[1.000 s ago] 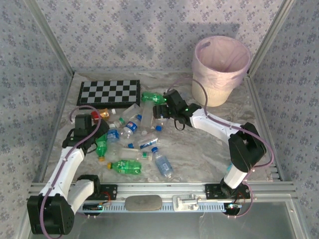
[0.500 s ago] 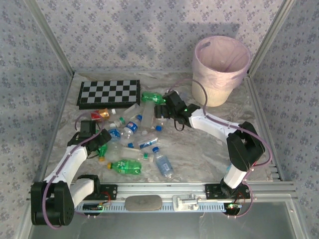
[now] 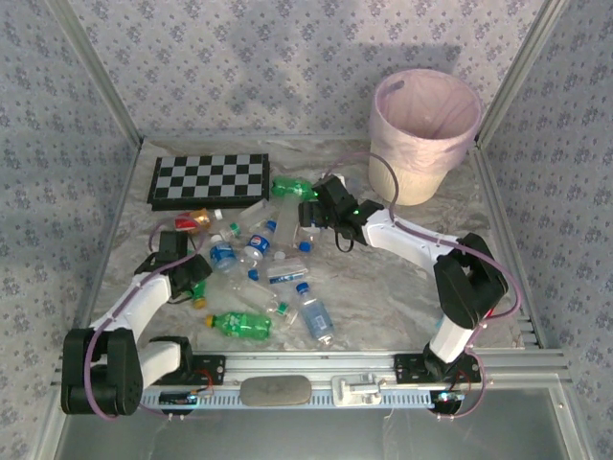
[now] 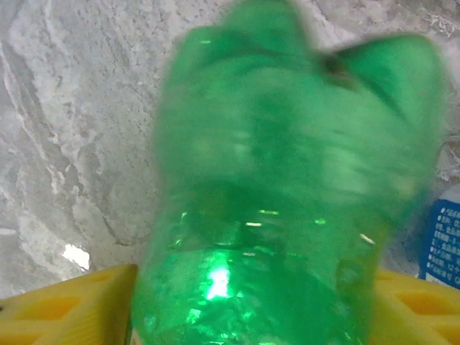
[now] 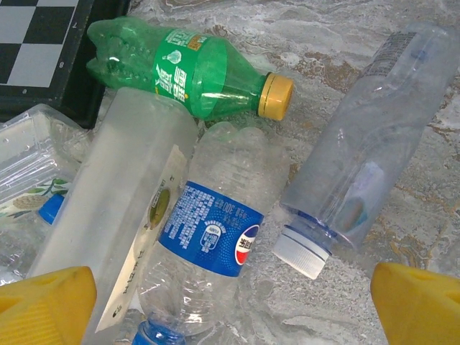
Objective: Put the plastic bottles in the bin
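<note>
Closure of the left hand [image 4: 244, 309] around a green bottle [image 4: 287, 180] just now readies it for the bin [image 3: 412, 177], while the right hand [image 5: 230, 302] hovers spread apart.

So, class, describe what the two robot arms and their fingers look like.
The left arm and right arm each have white links between bulky black joints, with a thin mauve cable looping alongside. The fingers are bright yellow blocks.

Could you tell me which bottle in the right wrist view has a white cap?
The clear bottle lying slanted on the right; the green bottle has a yellow cap, the blue-labelled bottle a blue one.
</note>
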Controlling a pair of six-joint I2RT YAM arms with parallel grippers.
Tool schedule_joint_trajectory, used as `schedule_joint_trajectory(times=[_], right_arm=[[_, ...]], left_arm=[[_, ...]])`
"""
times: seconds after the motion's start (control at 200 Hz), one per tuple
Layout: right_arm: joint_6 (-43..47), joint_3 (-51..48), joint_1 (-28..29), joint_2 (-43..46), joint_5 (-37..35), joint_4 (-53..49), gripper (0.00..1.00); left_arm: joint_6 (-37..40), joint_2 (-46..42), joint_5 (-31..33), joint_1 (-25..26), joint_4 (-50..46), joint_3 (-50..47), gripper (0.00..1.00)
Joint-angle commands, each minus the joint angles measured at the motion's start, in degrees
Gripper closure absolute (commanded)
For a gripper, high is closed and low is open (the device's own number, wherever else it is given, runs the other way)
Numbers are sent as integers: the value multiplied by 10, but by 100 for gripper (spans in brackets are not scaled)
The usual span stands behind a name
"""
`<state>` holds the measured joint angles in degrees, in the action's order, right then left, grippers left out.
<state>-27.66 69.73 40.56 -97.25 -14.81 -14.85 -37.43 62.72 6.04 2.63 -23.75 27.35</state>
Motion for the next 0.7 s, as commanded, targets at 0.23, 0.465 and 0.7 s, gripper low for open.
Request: schedule_joint_trajectory(times=[0.23,0.465,0.7], right_arm=[[3,1,0,8,13,35,0],[33,9,-26,29,134,76,0],[13,20,-64,58,281,118,0]], left_arm=[[23,-94,24,-1,-17,8,52],[60,-199,-91,0,50,34,58],[73,-169,-226,39,166,87,59]])
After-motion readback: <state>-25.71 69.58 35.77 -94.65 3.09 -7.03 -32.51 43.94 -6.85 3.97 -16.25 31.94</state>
